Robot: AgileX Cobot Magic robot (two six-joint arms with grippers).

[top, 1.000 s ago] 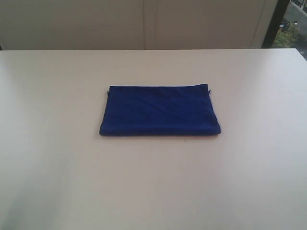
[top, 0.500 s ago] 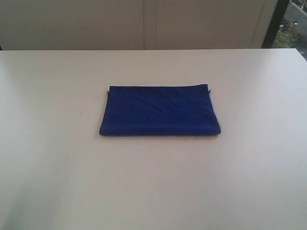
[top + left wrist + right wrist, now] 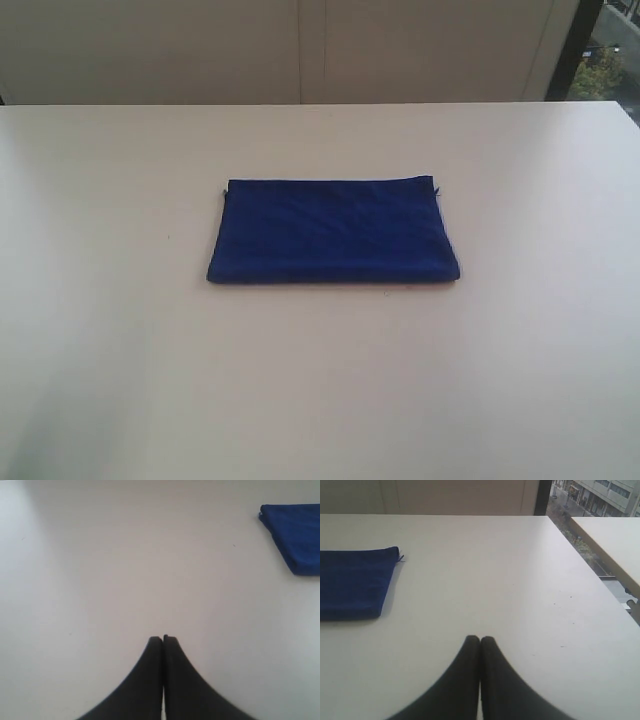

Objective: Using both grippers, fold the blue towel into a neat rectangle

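The blue towel [image 3: 333,231] lies folded as a flat rectangle in the middle of the white table [image 3: 120,330], with a loose thread at its far right corner. Neither arm shows in the exterior view. The left wrist view has the left gripper [image 3: 163,639] shut, its black fingers pressed together over bare table, well away from the blue towel [image 3: 296,535]. The right gripper [image 3: 480,639] is shut too, empty, with the blue towel [image 3: 352,582] off to one side and a thread at its corner.
The table's far edge [image 3: 320,104] runs along a pale wall. In the right wrist view the table's side edge [image 3: 592,575] drops off beside a window, and a second table [image 3: 615,537] stands beyond the gap.
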